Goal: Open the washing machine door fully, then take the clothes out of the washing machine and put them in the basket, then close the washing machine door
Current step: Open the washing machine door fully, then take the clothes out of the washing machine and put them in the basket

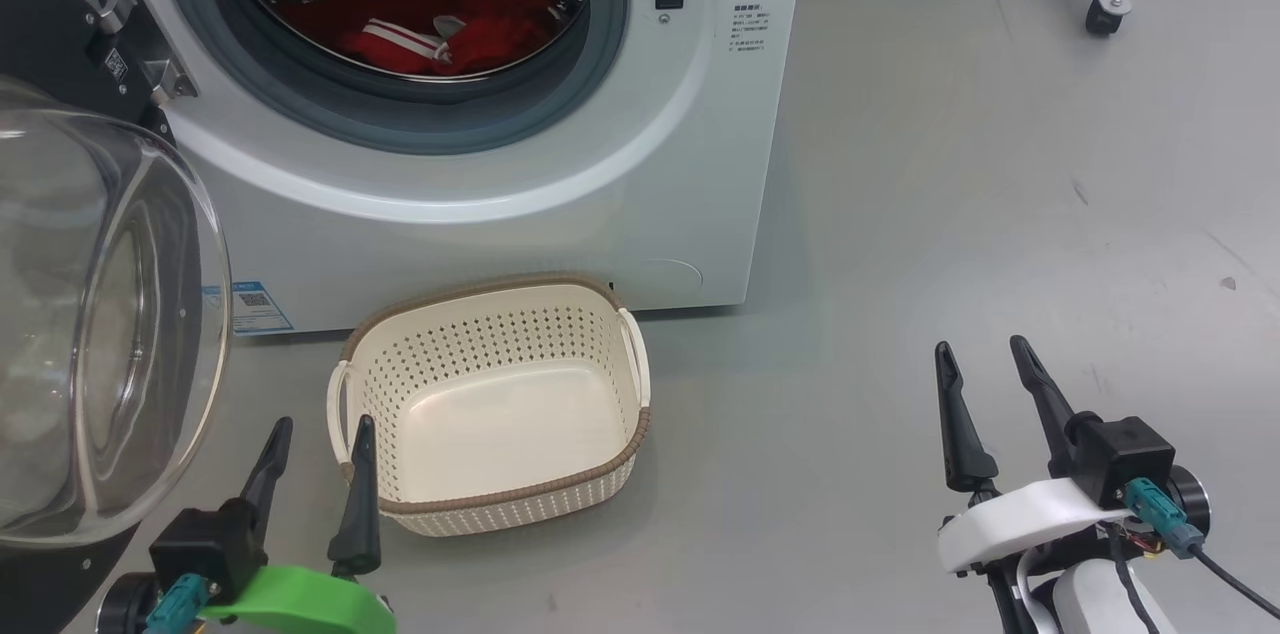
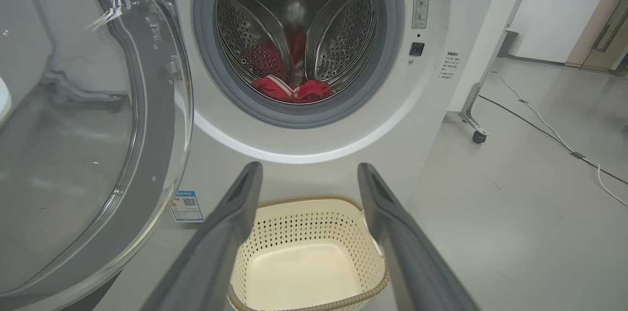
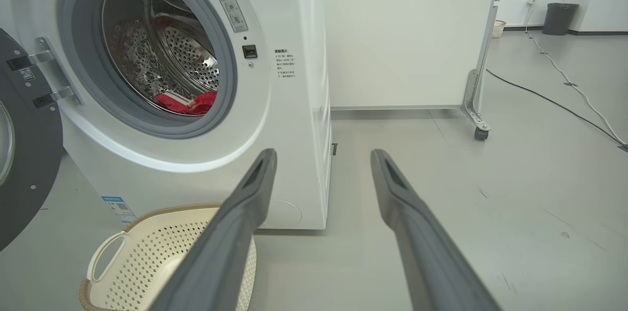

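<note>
the washing machine door (image 1: 100, 314) stands swung wide at the left; open floor (image 1: 1000, 214) stretches right. red clothes (image 1: 440, 19) lie inside the washing machine (image 1: 560, 214). the basket (image 1: 500, 339) sits on the floor before it, bare cream bottom showing. left end effector (image 1: 325, 424) and right end effector (image 1: 980, 346) both spread wide.

White washing machine (image 1: 560, 224), red clothes (image 1: 450, 14) with white stripes, cream perforated basket (image 1: 480, 339) rimmed brown

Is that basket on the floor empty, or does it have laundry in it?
Empty: the basket shows its bare cream bottom, and the red clothes lie in the washing machine drum.
</note>
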Robot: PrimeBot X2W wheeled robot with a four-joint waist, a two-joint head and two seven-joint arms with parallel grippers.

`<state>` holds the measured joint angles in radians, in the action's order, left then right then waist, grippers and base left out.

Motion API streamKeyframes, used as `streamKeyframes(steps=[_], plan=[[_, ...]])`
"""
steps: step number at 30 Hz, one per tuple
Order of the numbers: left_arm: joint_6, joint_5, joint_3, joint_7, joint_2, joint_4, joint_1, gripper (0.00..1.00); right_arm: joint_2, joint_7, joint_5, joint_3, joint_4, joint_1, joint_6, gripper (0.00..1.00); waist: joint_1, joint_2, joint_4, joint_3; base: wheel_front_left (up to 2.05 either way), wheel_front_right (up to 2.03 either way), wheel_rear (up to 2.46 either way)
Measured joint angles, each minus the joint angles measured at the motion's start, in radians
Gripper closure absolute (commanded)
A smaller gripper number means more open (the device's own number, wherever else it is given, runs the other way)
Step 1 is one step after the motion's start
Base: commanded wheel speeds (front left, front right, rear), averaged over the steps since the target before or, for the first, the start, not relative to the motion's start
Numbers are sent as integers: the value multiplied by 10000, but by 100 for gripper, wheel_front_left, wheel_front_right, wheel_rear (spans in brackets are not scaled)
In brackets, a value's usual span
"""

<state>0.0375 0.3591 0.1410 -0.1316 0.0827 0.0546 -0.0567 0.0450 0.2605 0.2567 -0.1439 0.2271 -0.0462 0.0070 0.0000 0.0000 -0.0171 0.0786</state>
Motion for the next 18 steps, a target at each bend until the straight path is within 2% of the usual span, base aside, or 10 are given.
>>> streamKeyframes(steps=[18], plan=[[150,-77,0,159,-6,-146,-18,0,0,0,69,-104,-12,5,-10,0,0,0,10,1,0,0,0]])
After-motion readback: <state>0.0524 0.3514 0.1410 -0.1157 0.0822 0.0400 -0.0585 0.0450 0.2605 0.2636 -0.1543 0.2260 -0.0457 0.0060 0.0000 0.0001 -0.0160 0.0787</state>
